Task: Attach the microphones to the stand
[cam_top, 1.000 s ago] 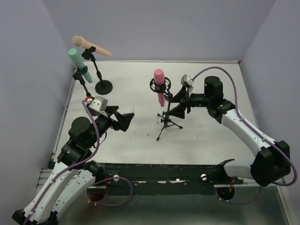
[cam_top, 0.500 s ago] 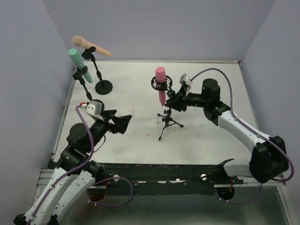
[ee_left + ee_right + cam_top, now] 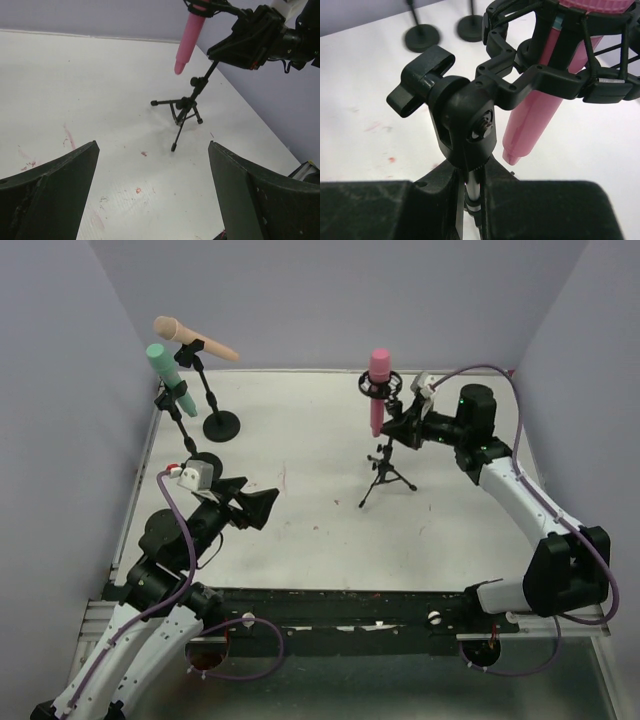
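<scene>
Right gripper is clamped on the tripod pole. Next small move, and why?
Probably keep the right gripper shut and move the stand further toward the back right: the pink microphone already sits in the mount of the tripod stand, whose feet appear to rest on the table.

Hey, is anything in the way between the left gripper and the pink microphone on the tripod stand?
Nothing visible. Only bare, stained table lies between the left gripper and the pink microphone. The right gripper is shut on the tripod stand's pole, on its far side.
</scene>
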`<state>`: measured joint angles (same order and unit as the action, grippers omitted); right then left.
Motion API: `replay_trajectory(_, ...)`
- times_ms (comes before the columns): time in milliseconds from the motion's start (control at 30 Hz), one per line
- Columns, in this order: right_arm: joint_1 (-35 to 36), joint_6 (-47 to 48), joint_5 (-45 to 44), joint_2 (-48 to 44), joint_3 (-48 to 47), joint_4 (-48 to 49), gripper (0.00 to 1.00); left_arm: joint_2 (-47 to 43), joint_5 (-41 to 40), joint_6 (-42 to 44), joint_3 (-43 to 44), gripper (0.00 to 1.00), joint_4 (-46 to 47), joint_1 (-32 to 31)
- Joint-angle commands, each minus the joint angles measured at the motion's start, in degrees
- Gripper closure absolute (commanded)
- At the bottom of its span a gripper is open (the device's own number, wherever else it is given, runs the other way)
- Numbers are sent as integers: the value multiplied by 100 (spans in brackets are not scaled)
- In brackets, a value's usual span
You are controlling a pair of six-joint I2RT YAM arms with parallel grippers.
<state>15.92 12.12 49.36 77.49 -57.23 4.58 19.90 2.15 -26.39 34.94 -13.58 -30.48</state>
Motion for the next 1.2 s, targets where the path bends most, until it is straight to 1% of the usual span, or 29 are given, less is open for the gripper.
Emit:
replay_trajectory(0, -852, 449, -111, 274, -850, 210, 97, -109, 48, 99, -83, 2, -92, 16)
replay_trajectory(100, -1476, 327, -216, 634, -1105, 691, 97, -127, 74, 126, -101, 2, -66, 16)
replay_trajectory(233, -2381, -42, -287, 1293, -1465, 1657, 97, -153, 136, 143, -171, 2, 48, 16)
replay_trajectory(300, -2689, -253, -226, 1662, -1685, 2159, 97, -136, 154, 169, -207, 2, 101, 16)
replay_trajectory(400, -2945, -245, -357, 2145, -1984, 2573, 97, -74, 154, 222, -207, 2, 137, 24)
replay_trajectory(467, -3051, -184, -375, 2462, -2186, 2749, 96, -22, 171, 249, -198, 2, 137, 16)
replay_trajectory(567, -3156, -9, -340, 2788, -2441, 2750, 96, 22, 163, 284, -198, 2, 154, 16)
replay_trajectory(733, -3236, 98, -217, 2947, -2337, 2812, 91, 75, 154, 345, -233, 2, 242, 16)
replay_trajectory(900, -3245, 71, 134, 2912, -2073, 2715, 83, 181, 215, 363, -242, 1, 304, 16)
replay_trajectory(967, -3245, 54, 196, 2885, -1968, 2689, 78, 181, 250, 363, -233, 2, 304, 16)
replay_trajectory(1033, -3245, 36, 223, 2833, -1915, 2654, 76, 146, 268, 354, -233, 2, 304, 16)
replay_trajectory(1067, -3245, 62, 231, 2815, -1880, 2610, 73, 128, 277, 354, -242, 1, 295, 24)
replay_trajectory(1100, -3245, 62, 249, 2789, -1853, 2583, 72, 85, 286, 354, -242, 2, 286, 16)
replay_trajectory(1167, -3245, 62, 267, 2728, -1783, 2548, 67, 23, 268, 345, -251, 1, 251, 16)
